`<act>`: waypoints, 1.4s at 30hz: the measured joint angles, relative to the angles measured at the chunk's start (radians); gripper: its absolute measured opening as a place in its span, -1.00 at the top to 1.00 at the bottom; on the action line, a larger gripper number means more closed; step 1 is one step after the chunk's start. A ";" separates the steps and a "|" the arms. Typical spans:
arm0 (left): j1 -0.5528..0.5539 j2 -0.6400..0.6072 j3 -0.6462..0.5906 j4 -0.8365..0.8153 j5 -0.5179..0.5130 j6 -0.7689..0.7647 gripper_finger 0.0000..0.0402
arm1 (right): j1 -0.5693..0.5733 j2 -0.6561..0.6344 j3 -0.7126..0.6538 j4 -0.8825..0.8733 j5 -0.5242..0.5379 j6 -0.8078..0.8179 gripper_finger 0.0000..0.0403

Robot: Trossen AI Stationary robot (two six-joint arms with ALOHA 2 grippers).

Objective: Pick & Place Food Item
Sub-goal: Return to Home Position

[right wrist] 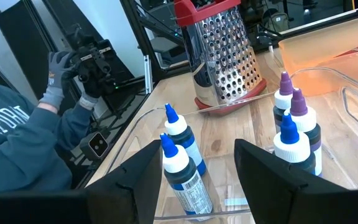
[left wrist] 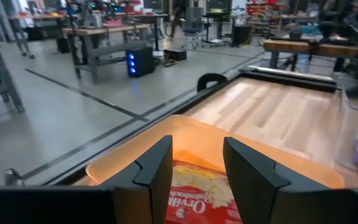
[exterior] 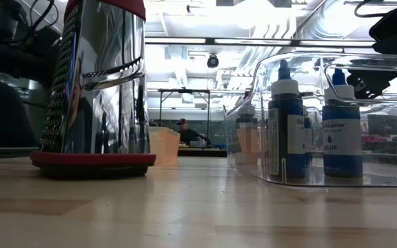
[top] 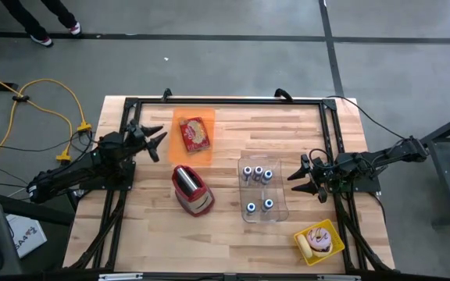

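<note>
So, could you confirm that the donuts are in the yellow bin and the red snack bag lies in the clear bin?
Not quite: the red snack bag lies in the orange bin, as the high view shows. The donuts are in the yellow bin.

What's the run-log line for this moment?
left gripper open, empty, beside orange tray | right gripper open, empty, beside clear plastic bin | pink donut in yellow bin

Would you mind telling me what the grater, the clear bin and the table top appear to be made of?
The grater looks like polished steel: mirror reflections, punched holes, with a red, probably plastic, base. The clear bin seems glossy transparent plastic; bottles show through. The table top looks like pale wood planks with visible grain.
</note>
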 joint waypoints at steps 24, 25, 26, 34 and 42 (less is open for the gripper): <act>0.000 0.045 -0.061 0.142 0.090 -0.065 0.32 | 0.000 0.000 0.000 0.000 0.000 0.000 0.07; 0.000 0.056 -0.061 0.143 0.090 -0.065 0.32 | 0.000 0.000 0.000 0.000 0.000 0.000 0.07; 0.000 0.067 -0.061 0.144 0.090 -0.065 0.32 | 0.000 0.000 0.000 0.000 0.000 0.000 0.07; 0.000 0.091 -0.061 0.150 0.094 -0.071 0.32 | 0.000 0.000 0.000 0.001 0.000 0.000 0.07; 0.001 0.091 -0.061 0.139 0.182 -0.089 0.32 | 0.000 0.000 0.000 0.002 0.000 0.000 0.07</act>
